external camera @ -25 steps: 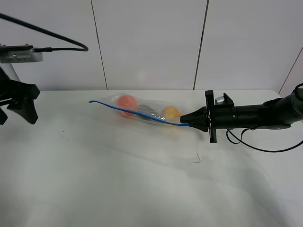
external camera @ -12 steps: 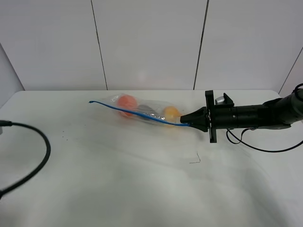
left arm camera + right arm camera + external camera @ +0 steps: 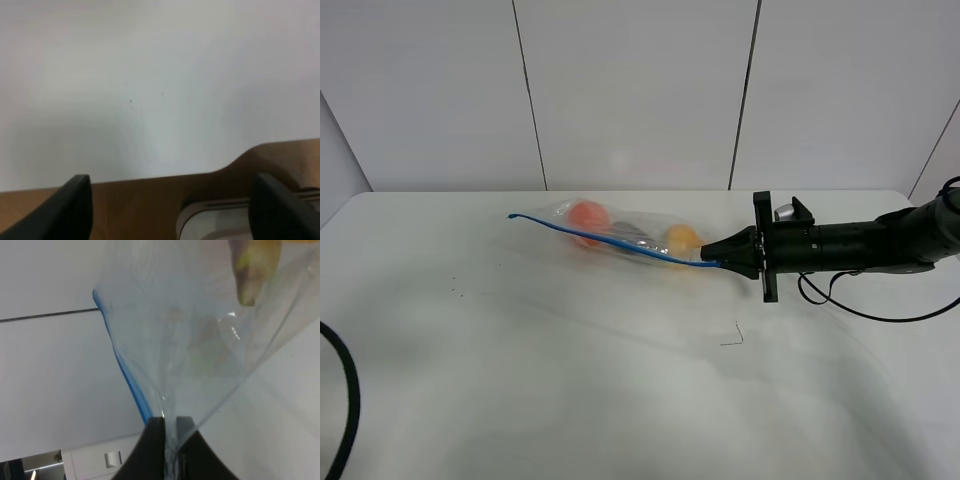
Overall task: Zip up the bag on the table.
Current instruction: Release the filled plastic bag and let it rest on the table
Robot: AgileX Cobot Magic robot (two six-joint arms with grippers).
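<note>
The left gripper [image 3: 170, 210] shows only in its wrist view, jaws spread wide above the desk [image 3: 570, 380] edge. Farther back, the right gripper [image 3: 720, 262] pinches the bag [image 3: 620, 236] by its blue zipper corner, mid-desk.

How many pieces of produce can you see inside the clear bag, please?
3, all seen through the bag: an orange at the end far from the right gripper, a dark eggplant in the middle, and a yellow fruit nearest that gripper. Others may be hidden.
</note>
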